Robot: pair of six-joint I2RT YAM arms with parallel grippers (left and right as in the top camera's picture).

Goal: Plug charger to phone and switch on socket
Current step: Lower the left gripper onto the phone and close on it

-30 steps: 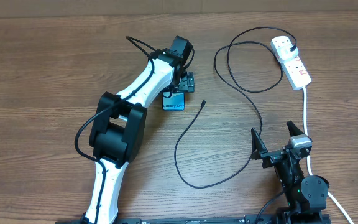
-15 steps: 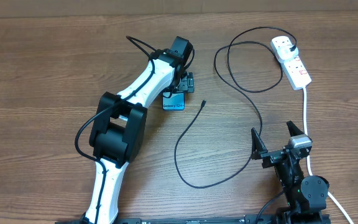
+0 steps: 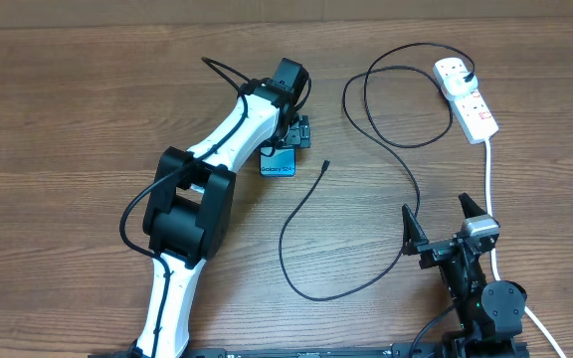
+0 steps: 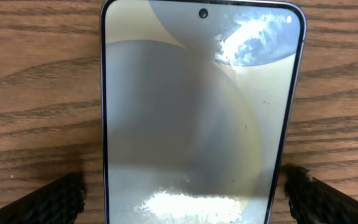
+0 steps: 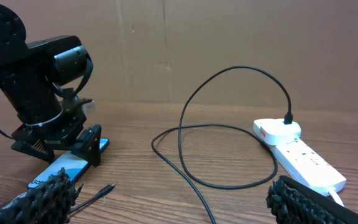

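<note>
While left gripper (image 4: 194, 199) and right gripper (image 3: 435, 211) stand spread, phone (image 4: 191, 106) lies on wooden table (image 3: 68, 119)

The counter (image 3: 58, 119) under me is brown wood, with long grain lines running across it and a few darker streaks showing close up. Along its far edge I see a plain tan board (image 5: 229, 43) standing upright as a backdrop, matte and faintly speckled.
</note>
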